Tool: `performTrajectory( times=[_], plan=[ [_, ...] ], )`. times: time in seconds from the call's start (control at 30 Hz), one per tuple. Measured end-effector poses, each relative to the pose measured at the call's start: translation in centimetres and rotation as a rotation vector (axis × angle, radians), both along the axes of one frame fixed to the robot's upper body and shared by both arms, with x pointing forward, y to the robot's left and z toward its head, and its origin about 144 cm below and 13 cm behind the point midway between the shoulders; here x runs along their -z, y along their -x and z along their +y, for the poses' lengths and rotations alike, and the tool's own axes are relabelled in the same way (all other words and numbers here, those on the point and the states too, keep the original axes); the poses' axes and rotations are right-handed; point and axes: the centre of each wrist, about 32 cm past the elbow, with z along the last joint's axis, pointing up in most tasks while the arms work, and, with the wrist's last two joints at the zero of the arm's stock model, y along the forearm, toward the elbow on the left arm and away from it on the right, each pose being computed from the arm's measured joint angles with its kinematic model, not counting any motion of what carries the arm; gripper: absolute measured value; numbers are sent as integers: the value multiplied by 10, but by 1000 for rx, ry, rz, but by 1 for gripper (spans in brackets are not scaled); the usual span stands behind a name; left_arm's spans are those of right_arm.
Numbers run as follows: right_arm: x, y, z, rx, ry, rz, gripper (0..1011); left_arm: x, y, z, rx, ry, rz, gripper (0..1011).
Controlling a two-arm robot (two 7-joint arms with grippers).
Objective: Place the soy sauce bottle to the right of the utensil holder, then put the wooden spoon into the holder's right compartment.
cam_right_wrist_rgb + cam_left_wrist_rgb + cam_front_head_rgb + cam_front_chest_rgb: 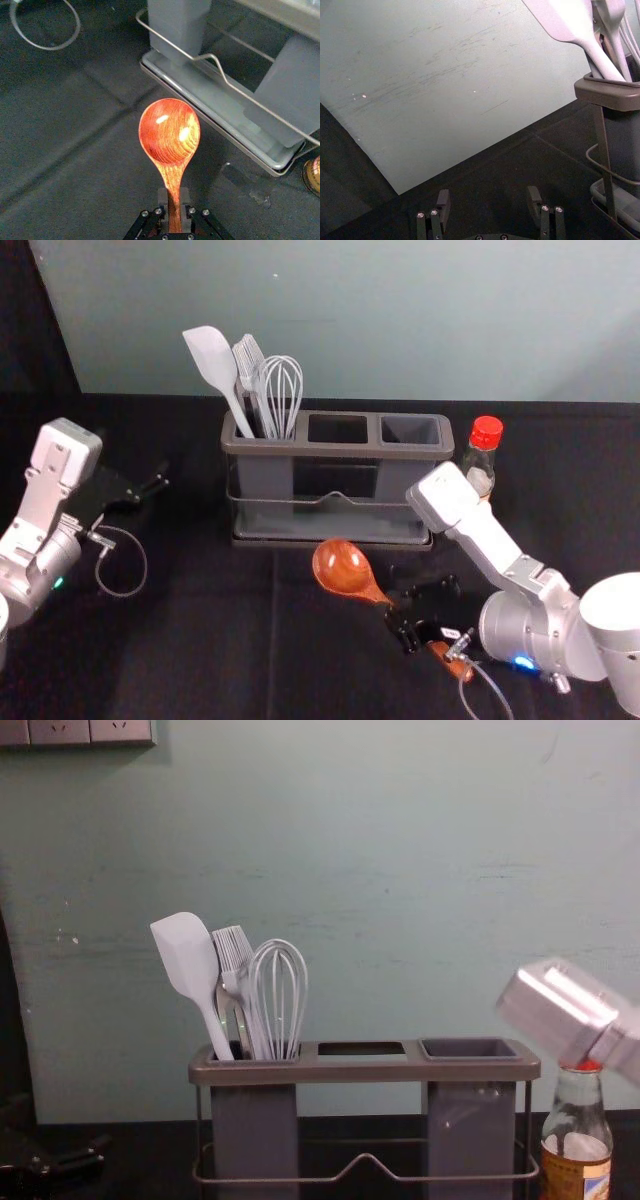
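Note:
My right gripper point(412, 618) is low in front of the utensil holder point(335, 450), toward its right half. In the right wrist view, this gripper point(173, 197) is shut on the handle of the wooden spoon point(170, 132). The spoon's bowl point(343, 567) points toward the holder; whether the spoon touches the table I cannot tell. The soy sauce bottle point(481, 460), red-capped, stands upright just right of the holder, near its empty right compartment point(468, 1048). My left gripper point(148, 490) is parked left of the holder; in the left wrist view the gripper point(487, 202) is open.
A white spatula point(212, 360), a brush point(248, 355) and a whisk point(281, 390) stand in the holder's left compartment. A wall point(380, 850) rises behind the dark table point(200, 640). The right forearm point(565, 1010) passes in front of the bottle's cap.

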Motion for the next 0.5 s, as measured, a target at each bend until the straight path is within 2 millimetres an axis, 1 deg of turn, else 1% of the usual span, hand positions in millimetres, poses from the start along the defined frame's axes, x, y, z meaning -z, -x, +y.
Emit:
performTrajectory(
  times=[0.3, 0.5],
  plan=[
    [-18, 15, -9, -34, -45, -36, 129, 0, 0, 0, 0, 0, 0, 1005],
    [-31, 28, -28, -30, -106, -80, 129, 0, 0, 0, 0, 0, 0, 1005]
  ],
)
